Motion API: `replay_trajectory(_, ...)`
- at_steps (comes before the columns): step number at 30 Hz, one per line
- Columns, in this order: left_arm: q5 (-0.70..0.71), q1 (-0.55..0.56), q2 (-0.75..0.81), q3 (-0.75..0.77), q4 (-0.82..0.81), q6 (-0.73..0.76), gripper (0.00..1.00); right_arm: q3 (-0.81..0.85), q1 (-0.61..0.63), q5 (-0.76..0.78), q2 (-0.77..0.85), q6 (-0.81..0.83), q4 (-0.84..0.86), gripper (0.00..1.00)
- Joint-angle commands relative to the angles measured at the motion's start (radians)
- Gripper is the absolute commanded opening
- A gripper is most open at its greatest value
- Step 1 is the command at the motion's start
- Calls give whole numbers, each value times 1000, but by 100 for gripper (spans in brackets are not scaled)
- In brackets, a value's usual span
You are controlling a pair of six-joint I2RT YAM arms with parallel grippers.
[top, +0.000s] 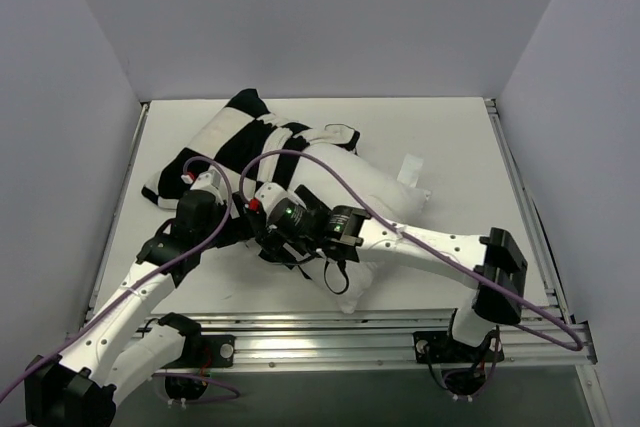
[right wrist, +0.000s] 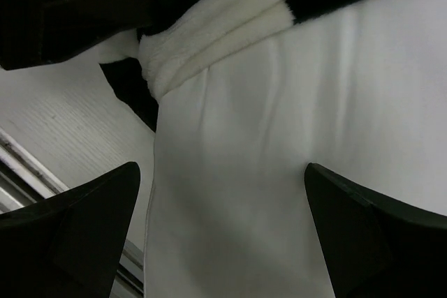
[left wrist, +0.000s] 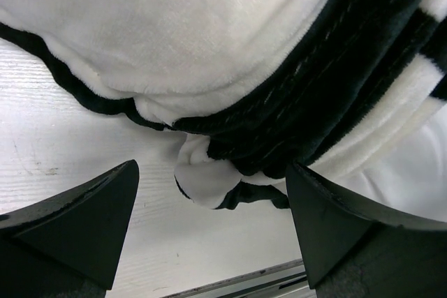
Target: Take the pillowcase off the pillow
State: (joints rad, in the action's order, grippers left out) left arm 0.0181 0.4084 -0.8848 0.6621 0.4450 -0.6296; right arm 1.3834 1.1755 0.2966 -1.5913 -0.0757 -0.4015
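Looks like mid-peel to me; left gripper (left wrist: 209,172) has its fingers apart, the black hem fold just ahead between them, nothing clamped; the pillowcase (top: 215,147) is bunched over the pillow's far-left end; right gripper (right wrist: 222,169) is spread wide too, over bare pillow (top: 370,182), which lies mid-table; I'd guess left should pinch that hem and drag left while right pins the pillow; white table (top: 450,137), pale walls (top: 300,17), metal rail (top: 400,332) near.

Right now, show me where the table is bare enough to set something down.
Bare table right of the pillow, out to the right rail. Crowded: centre and left, with the pillowcase, left arm and right arm.
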Motion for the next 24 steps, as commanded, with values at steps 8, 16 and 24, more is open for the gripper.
replay_trajectory(8, 48, -28, 9, -2, 15, -48, 94, -50, -62, 191, -231, 4, 29, 88)
replay_trajectory(16, -13, -31, 24, -15, -37, -18, 94, -47, -191, -41, -171, -30, 136, 0)
replay_trajectory(24, -150, 9, -34, 17, -210, 37, 94, 6, -246, -272, -104, -88, 204, 0)
